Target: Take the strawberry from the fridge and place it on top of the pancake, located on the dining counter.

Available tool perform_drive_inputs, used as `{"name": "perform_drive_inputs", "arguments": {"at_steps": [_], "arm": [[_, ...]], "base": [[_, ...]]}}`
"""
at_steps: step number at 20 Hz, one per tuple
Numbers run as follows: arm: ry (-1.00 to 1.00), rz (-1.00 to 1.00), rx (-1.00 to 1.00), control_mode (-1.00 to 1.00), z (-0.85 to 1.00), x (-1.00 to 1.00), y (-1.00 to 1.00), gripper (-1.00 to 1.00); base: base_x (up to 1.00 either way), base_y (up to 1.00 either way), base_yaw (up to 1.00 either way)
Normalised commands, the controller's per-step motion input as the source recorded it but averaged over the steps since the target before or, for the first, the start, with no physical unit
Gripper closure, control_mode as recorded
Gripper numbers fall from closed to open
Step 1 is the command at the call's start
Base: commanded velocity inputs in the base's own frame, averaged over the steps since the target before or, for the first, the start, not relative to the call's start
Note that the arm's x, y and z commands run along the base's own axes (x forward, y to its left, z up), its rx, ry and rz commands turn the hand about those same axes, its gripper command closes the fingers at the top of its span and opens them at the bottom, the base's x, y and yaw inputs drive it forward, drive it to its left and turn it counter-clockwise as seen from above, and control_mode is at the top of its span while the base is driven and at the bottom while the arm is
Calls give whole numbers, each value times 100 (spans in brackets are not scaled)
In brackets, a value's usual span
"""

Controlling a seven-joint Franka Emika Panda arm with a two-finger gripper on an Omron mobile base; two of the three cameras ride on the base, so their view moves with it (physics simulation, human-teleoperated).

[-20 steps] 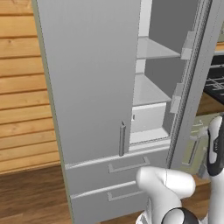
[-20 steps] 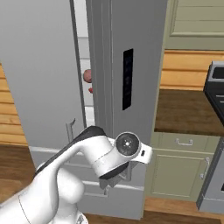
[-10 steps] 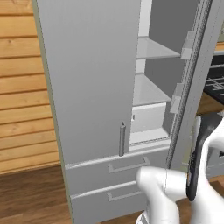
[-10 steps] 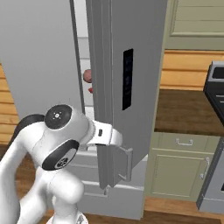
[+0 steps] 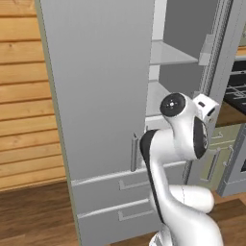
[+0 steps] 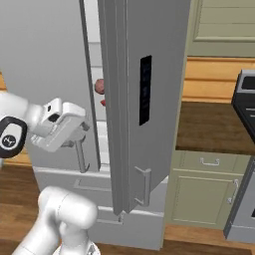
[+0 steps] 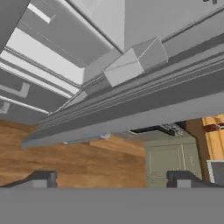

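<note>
So the fridge (image 5: 101, 96) is standing with its right-hand door (image 6: 149, 99) swung out toward the camera, black display panel (image 6: 145, 89) facing us in the right base view. The strawberry (image 6: 103, 102) is sitting inside, peeking through the gap at the door's left edge, tiny and bright red, just below a bigger dull pinkish-brown ball (image 6: 99, 85). Both are tucked near the front edge of an inner shelf, as far as I can tell.

The gripper (image 7: 113, 179) is spread wide with nothing between its fingers (image 7: 41, 178), hanging in front of the fridge at about handle height. In the hand view it's pointing at the open door's long free side edge and inner side, with the wooden floor (image 7: 65, 153) and a pale green cabinet (image 7: 168, 159) beyond.
</note>
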Motion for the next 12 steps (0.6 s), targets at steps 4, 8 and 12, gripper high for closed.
{"name": "perform_drive_inputs", "arguments": {"at_steps": [4, 8, 12], "arm": [[84, 25, -46, -100, 0, 94, 10, -100], [56, 19, -46, -100, 31, 60, 0, -100], [20, 2, -25, -100, 12, 7, -46, -100]], "base": [[0, 0, 0], [0, 0, 0], [0, 0, 0]]}}
